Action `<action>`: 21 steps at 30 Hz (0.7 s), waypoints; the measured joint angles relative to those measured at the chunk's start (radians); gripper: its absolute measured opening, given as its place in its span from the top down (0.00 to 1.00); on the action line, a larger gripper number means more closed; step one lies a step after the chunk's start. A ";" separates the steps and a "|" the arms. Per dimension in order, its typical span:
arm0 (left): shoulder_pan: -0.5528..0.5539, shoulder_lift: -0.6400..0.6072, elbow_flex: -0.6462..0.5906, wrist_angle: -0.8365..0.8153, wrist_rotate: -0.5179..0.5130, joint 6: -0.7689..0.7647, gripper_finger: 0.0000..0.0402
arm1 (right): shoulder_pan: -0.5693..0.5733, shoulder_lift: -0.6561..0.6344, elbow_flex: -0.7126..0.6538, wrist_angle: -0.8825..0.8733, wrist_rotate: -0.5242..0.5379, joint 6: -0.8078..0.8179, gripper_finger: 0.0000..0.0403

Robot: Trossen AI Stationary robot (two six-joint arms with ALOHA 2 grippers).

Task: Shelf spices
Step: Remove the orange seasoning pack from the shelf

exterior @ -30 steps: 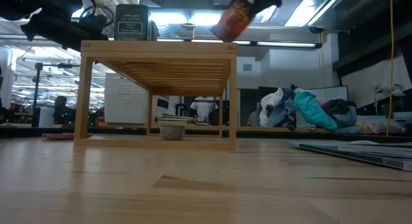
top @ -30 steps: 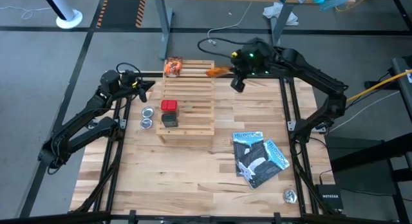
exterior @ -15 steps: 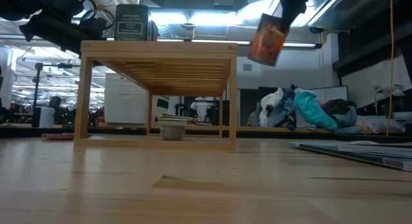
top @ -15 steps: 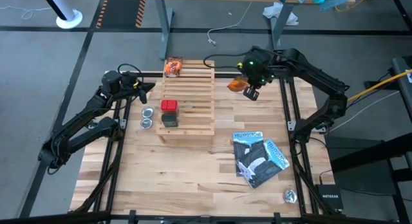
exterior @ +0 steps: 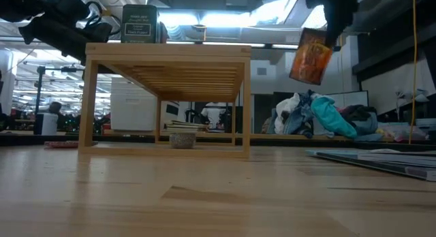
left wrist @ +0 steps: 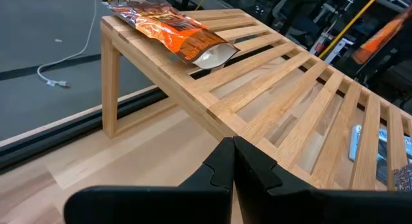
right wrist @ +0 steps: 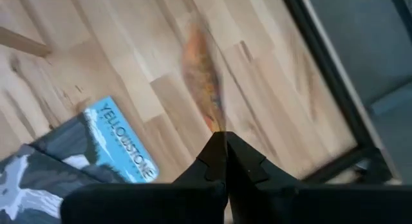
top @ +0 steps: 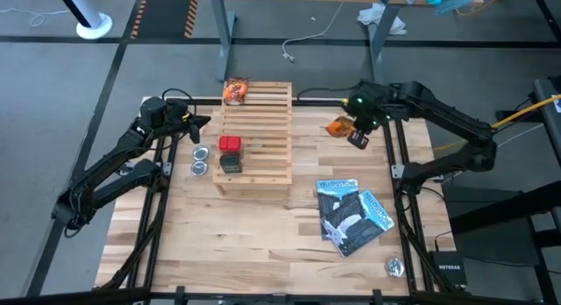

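Observation:
The light wooden slatted shelf [top: 256,134] stands on the table. On its slats rest a red box [top: 230,145] and a dark grey box [top: 230,164]. An orange crinkly packet [top: 236,91] lies flat at its far left corner. My right gripper [top: 355,134] is to the right of the shelf, above the table, shut on a second orange packet [exterior: 311,56]. My left gripper [top: 203,121] hovers shut and empty off the shelf's left side, near its far corner. My right gripper pinches the orange packet by its upper edge [right wrist: 215,124] between its two fingers. The fingers come from above, pointing steeply down. The packet hangs below them, tilted, clear of the table and of the shelf.
Two round silver tins [top: 201,160] sit on the table left of the shelf. Blue-and-black booklets [top: 351,213] lie at the near right, with another small tin [top: 394,267] by the near right corner. Bare tabletop lies between the shelf and the booklets.
My right gripper has carried the orange packet from over the shelf's far right corner toward the table's right edge, nearer and lower, tipping to point more steeply down. The packet has come off to the side of the shelf and now hangs below the fingers.

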 joint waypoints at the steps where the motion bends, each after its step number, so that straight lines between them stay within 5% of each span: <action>1: 0.000 0.000 0.000 0.000 0.000 0.000 1.00 | 0.000 -0.027 -0.046 0.037 -0.010 0.001 1.00; 13: 0.000 0.000 0.000 0.002 0.000 -0.020 1.00 | 0.000 -0.181 -0.543 0.368 -0.107 0.029 1.00; 21: 0.000 0.000 0.000 -0.004 0.000 -0.043 1.00 | 0.000 -0.180 -0.672 0.558 -0.107 0.031 1.00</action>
